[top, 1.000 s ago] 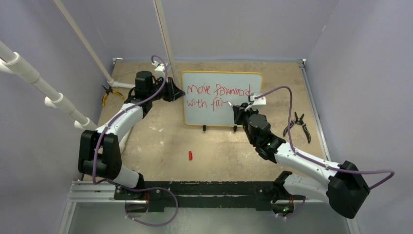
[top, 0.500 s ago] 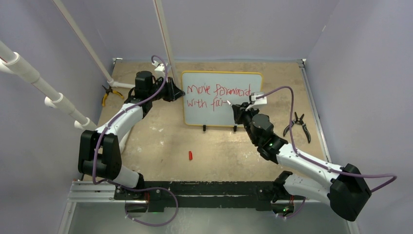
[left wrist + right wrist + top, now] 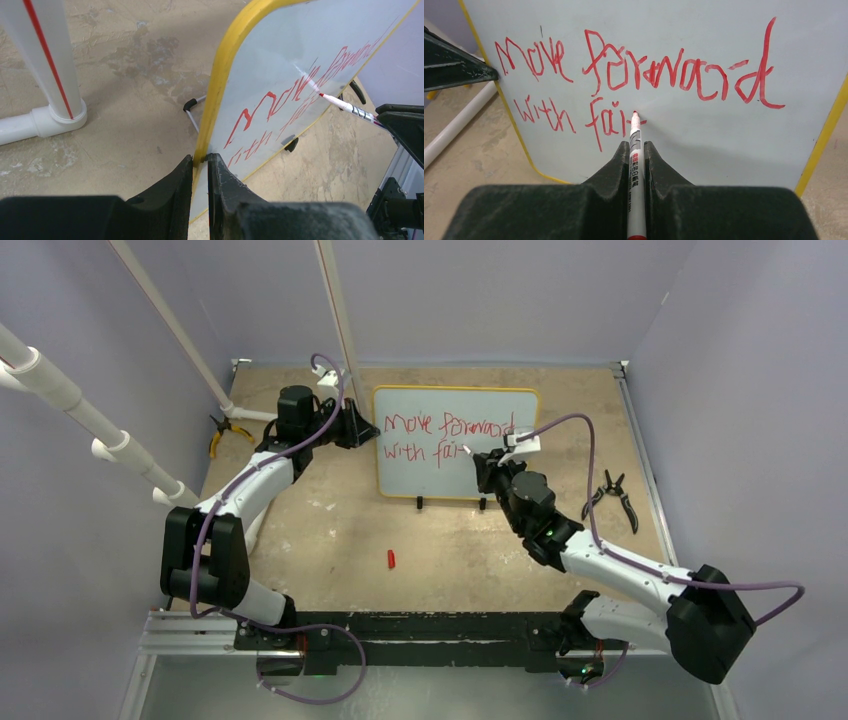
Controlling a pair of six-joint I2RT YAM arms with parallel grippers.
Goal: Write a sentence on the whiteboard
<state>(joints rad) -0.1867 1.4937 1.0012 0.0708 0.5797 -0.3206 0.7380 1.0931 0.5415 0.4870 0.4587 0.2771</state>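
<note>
Top view: the whiteboard [image 3: 430, 480] stands on its feet at the far middle of the counter [image 3: 330, 530]. The sentence [image 3: 447, 437], in red, reads "Move forward" above "with fai", and is unfinished. The left claw [image 3: 368, 433] meets the board's left edge. The right claw [image 3: 478, 457] faces the board's front, just right of "fai". A red cap [image 3: 391, 559] lies apart, nearer the arms.

Left wrist view: the left claw is narrow, pinching the board's yellow frame [image 3: 220, 90] between its fingers. That brace likely matters, since the light board could tip back under pen pressure.

Right wrist view: the right claw is closed on a red marker [image 3: 635, 150]. The marker's tip touches the board just after "fai", at a short dash. The letter in hand looks like the "t". It should go best with light, even pressure, a stroke down to the baseline of "with", and a clear gap from the "i". Plenty of white remains to the right for the "h".
</note>
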